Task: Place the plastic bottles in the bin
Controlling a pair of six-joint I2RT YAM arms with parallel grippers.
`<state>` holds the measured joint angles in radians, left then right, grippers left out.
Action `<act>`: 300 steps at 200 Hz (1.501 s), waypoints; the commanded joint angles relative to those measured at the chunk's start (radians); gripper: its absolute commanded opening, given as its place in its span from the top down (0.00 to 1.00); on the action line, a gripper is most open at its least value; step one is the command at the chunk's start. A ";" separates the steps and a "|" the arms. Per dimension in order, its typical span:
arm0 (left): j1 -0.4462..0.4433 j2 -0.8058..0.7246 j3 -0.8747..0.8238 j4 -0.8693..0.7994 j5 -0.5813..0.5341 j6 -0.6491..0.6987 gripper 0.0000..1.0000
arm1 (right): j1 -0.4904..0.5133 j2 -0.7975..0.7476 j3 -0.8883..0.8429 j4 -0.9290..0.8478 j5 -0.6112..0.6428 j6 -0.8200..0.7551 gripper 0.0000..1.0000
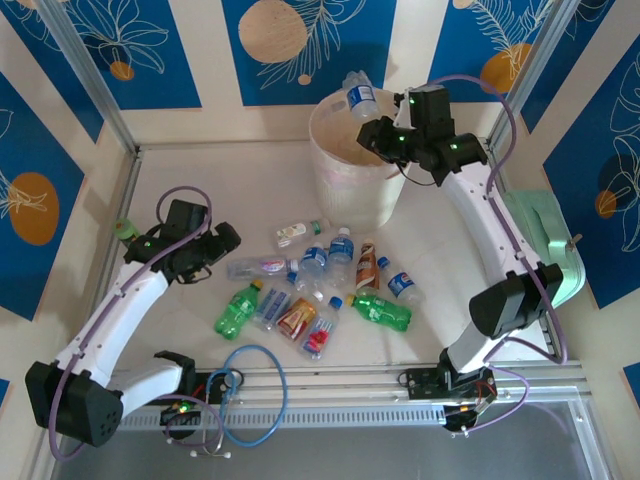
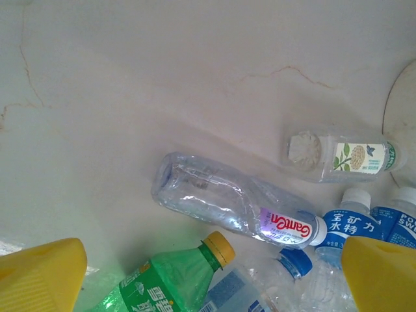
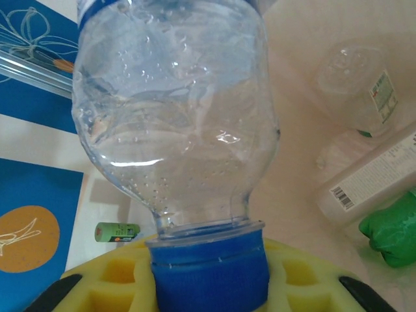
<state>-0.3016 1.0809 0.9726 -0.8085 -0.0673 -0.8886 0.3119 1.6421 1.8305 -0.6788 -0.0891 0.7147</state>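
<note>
Right hand (image 1: 374, 124) grips clear blue-capped plastic bottle (image 1: 361, 98) by its cap above pale round bin (image 1: 345, 190), near its far rim; released carelessly, it may topple outside.

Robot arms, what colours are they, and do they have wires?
The left arm and right arm are white tubes with chunky black joints. Purple cables loop along them, tiny green lights glow near the wrists, and the fingers are yellow.
</note>
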 commanded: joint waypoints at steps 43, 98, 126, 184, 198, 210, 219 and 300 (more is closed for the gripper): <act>-0.004 0.007 -0.074 0.001 0.044 -0.060 0.00 | -0.015 -0.006 0.073 -0.028 -0.043 -0.020 0.44; -0.004 -0.030 -0.104 -0.048 0.047 -0.075 0.00 | 0.052 -0.171 -0.022 -0.016 -0.045 -0.061 0.41; -0.016 -0.093 -0.108 -0.118 0.059 -0.057 0.00 | 0.122 -0.301 -0.153 0.006 -0.012 -0.065 0.40; -0.127 -0.144 -0.185 -0.140 0.037 -0.064 0.00 | 0.200 -0.466 -0.393 0.071 0.023 0.006 0.39; -0.126 -0.110 -0.181 -0.087 0.053 -0.077 0.00 | 0.212 -0.477 -0.421 0.073 0.021 0.014 0.39; -0.126 -0.077 -0.182 -0.027 0.068 -0.118 0.00 | 0.227 -0.481 -0.441 0.069 0.022 0.018 0.38; -0.126 -0.051 -0.188 0.029 0.078 -0.158 0.00 | 0.239 -0.485 -0.451 0.070 0.027 0.020 0.39; -0.125 0.230 -0.103 0.186 -0.021 -0.442 0.00 | 0.308 -0.526 -0.533 0.081 0.050 0.048 0.39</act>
<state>-0.4221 1.2682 0.8040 -0.6540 -0.0311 -1.2327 0.6098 1.1435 1.3109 -0.6132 -0.0521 0.7494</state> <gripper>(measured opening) 0.999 0.614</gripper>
